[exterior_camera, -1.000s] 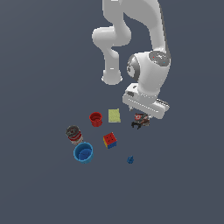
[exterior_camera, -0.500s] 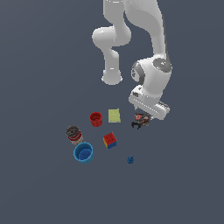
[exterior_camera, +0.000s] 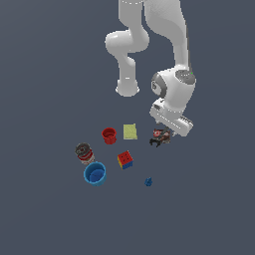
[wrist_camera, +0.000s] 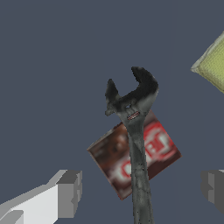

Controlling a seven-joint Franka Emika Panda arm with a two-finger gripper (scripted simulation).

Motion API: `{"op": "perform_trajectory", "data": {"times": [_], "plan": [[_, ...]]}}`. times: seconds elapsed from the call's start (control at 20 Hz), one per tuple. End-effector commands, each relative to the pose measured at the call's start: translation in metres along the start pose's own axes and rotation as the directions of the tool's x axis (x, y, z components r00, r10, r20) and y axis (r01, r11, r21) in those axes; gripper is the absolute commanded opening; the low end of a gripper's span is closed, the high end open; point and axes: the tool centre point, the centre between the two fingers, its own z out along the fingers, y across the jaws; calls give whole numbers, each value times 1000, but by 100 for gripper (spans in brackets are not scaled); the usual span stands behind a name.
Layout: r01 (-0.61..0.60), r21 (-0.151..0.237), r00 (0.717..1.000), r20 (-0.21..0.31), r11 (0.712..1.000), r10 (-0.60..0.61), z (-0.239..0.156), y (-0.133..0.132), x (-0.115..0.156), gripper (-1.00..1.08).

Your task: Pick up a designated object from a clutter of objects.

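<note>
Plain dark grey floor filled the exterior view, with no table edge in sight. On it, the gripper (exterior_camera: 160, 141) hung low over the black wrench (exterior_camera: 156, 142), which lay against a dark red-and-white box (exterior_camera: 160, 134), just beside the yellow-green block (exterior_camera: 130, 131).

From the wrist view, the wrench (wrist_camera: 133, 127) lay across that box (wrist_camera: 154, 151), between the spread-apart fingers (wrist_camera: 69, 192), neither touching it.

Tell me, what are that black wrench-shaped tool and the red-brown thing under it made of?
The black wrench looks like dull, mottled grey-black metal, though it is only a render. The red-brown item beneath it shows a flat printed label, red with white lettering; card or tin, I cannot tell.
</note>
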Motion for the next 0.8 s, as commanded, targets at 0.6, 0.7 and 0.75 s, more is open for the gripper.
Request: {"op": "perform_trajectory", "data": {"times": [0.6,0.7,0.75], "plan": [[-12,1,1000,1,1000,12,19,1,-4,100],[-13,1,1000,2,1000,13,28,1,-4,100],[-13,1,1000,2,1000,13,33,1,-4,100]]}}
